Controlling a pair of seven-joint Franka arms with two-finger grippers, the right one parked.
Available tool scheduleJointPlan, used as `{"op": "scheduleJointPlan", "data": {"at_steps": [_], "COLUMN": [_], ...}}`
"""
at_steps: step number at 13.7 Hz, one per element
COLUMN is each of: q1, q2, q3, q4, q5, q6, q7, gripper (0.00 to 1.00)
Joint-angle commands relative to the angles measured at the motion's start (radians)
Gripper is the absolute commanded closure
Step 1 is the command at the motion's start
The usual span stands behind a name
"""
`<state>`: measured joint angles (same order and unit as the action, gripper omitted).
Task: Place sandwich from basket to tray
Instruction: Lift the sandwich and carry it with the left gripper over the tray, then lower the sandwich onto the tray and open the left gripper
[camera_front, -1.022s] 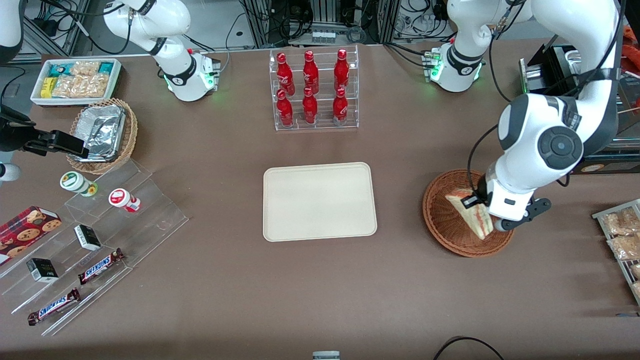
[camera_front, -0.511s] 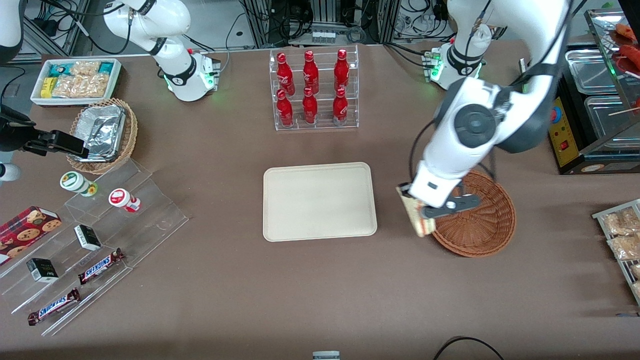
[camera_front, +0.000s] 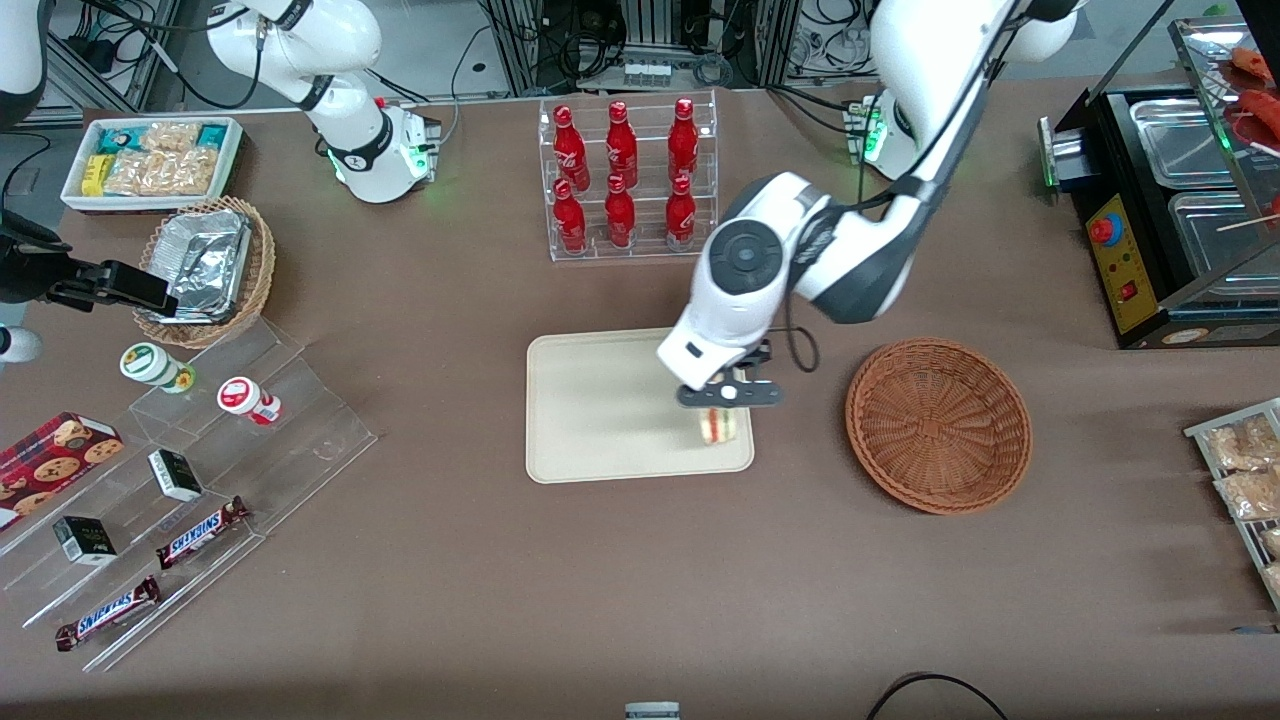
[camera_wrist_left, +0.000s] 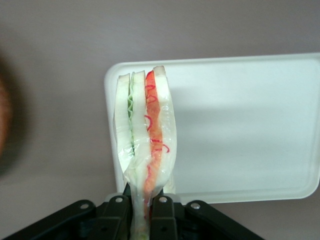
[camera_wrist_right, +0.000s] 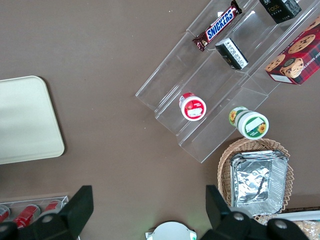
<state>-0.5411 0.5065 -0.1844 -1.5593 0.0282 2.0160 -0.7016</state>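
Sandwich (camera_front: 718, 425) now over tray (camera_front: 600, 400), hanging long-axis down from clamped claw (camera_front: 729, 394)

A corner of the cream tray (camera_wrist_right: 27, 120) lies on the brown table (camera_wrist_right: 115, 45). Well apart from it stands a clear stepped display stand (camera_wrist_right: 210, 85). On its steps rest a Snickers bar (camera_wrist_right: 220, 25), a small dark box with white print (camera_wrist_right: 231, 53), another dark box (camera_wrist_right: 285, 7) and a red box of chocolate-chip cookies (camera_wrist_right: 295, 62). Two little tubs sit on their own steps: one with a red and white lid (camera_wrist_right: 193, 106), one with a green-rimmed lid showing a sunflower (camera_wrist_right: 250, 123). Just beside the stand is a tan wicker basket (camera_wrist_right: 225, 175) holding stacked foil containers (camera_wrist_right: 257, 182). Red bottles (camera_wrist_right: 30, 212) lie in a clear rack. The left arm's gripper does not appear here.
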Motion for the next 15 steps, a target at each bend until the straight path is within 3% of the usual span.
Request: {"op": "scheduleJointPlan", "data": {"at_steps": [1,6,15], "q1": [-0.052,-0.121,-0.148], "q2": [0.078,0.158,0.222], "q3": [0.008,0.011,0.017], "q4": [0.044,0.051,0.073], "q5": [0.016,0.019,0.027], "q6": [0.064,0.153,0.231], "q7": [-0.045,-0.058,-0.061], "gripper": [1.00,1.00,1.00]}}
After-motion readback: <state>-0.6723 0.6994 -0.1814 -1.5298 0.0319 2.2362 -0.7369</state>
